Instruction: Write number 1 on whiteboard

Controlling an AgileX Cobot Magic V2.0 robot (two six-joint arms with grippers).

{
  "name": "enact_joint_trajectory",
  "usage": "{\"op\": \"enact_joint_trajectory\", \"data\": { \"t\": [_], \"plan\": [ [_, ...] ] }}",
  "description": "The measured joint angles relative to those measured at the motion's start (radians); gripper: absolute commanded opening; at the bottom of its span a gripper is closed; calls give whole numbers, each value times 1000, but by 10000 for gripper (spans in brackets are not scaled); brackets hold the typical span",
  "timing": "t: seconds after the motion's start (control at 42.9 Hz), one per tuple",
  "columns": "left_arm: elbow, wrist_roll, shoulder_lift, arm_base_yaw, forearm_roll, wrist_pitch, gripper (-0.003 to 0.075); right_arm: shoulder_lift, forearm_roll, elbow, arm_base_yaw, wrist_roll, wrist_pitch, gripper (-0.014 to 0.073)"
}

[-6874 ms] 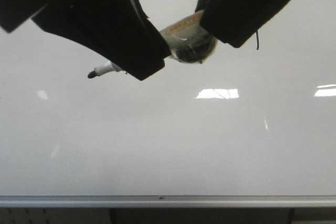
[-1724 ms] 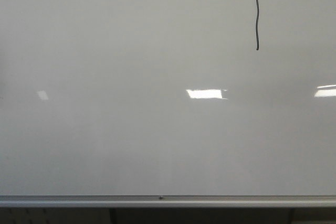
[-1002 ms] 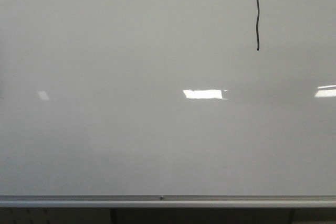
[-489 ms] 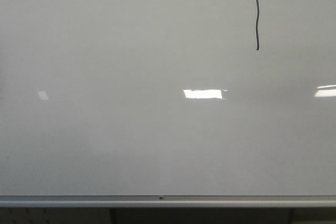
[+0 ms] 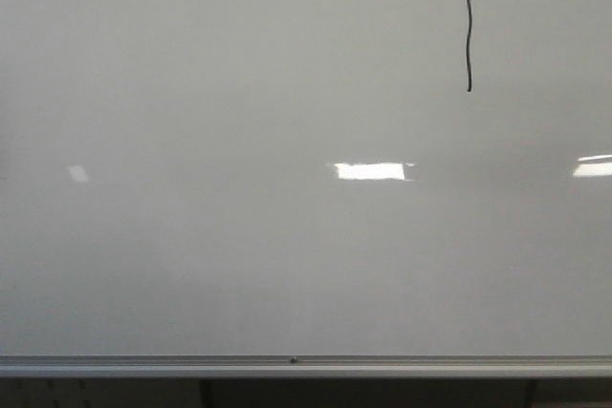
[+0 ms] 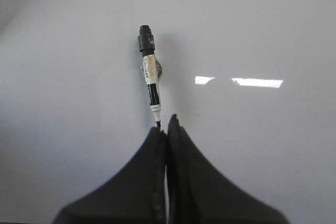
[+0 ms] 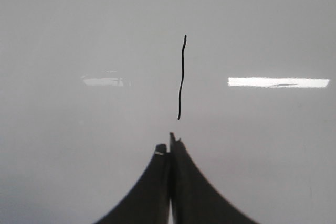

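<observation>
the 1 (image 5: 469, 24) is on the board (image 5: 239, 265) already, looks done. both grippers (image 6: 167, 129) (image 7: 170, 145) pinched together holding nothing, marker (image 6: 149, 80) lying loose. nothing left but parking.

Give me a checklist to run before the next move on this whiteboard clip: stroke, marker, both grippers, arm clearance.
1. Number 1 drawn on the whiteboard: ok, a single thin, slightly wavy vertical stroke, upper right in the front view.
2. Stroke unsmeared: ok, no smudge shows in the front or right wrist view.
3. Marker released: ok, it lies on the board beyond the left gripper, apart from the fingertips.
4. Marker capped: cannot tell.
5. Left gripper: ok, shut and empty.
6. Right gripper: ok, shut and empty, short of the stroke's near end.
7. Arms clear of the front view: ok, neither appears there.
</observation>
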Motion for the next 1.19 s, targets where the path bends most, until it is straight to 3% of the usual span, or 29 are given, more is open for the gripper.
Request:
{"op": "enact_joint_trajectory", "data": {
  "t": [0.559,0.885,1.188],
  "plan": [
    [0,0,0,0,0,0,-20,-2,-4,7,0,0,-13,-89],
    [0,0,0,0,0,0,-20,-78,-155,208,-7,33,-146,-89],
    [0,0,0,0,0,0,-20,-216,-198,366,-117,152,-135,-89]
  ]
}}
